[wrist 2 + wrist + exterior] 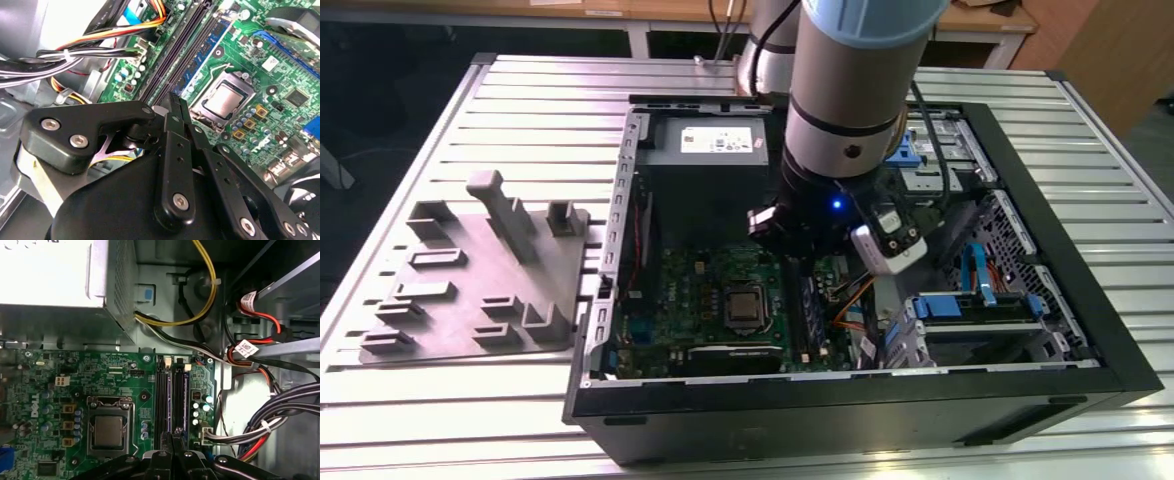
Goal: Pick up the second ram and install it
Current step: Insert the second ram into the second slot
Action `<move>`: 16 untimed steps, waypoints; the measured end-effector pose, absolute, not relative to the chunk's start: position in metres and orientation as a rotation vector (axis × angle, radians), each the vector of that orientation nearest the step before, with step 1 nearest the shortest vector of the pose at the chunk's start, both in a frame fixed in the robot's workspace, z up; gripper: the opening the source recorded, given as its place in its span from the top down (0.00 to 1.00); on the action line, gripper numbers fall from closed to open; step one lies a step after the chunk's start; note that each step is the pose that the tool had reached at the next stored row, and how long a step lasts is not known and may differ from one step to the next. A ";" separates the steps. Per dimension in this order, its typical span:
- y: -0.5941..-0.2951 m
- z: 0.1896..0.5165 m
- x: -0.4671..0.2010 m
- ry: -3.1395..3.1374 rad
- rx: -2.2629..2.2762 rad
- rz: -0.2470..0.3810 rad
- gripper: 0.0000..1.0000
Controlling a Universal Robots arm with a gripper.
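Observation:
My gripper [174, 102] [172, 434] hangs low inside the open computer case, just over the long memory slots [161, 390] of the green motherboard [680, 290]. Its two black fingers are pressed together and nothing shows between them. A thin blue-green stick with black chips [207, 47] [181, 390] stands seated in the slot beside two empty dark slots. I cannot tell whether this stick is the second ram. In the exterior view most of the slots' length shows below the gripper.
The grey power-supply box [707, 140] [50, 270] sits at the case's far end. Bundled cables [100, 45] [280, 410] run close beside the slots. The processor socket [222, 100] [107, 432] lies on the other side. A grey parts fixture [480, 270] stands outside the case.

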State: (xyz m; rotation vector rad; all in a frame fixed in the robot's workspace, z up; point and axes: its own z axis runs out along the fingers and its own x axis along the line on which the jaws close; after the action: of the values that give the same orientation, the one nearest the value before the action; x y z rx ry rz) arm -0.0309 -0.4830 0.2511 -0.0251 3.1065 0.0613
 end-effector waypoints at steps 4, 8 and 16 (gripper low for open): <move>-0.483 0.244 -0.031 3.106 -0.025 0.061 0.88; -0.483 0.243 -0.031 3.107 -0.025 0.061 0.88; -0.483 0.238 -0.034 3.107 -0.025 0.061 0.88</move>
State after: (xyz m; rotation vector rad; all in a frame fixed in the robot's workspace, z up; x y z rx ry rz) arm -0.0337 -0.4830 0.2376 -0.0253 3.1065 0.0607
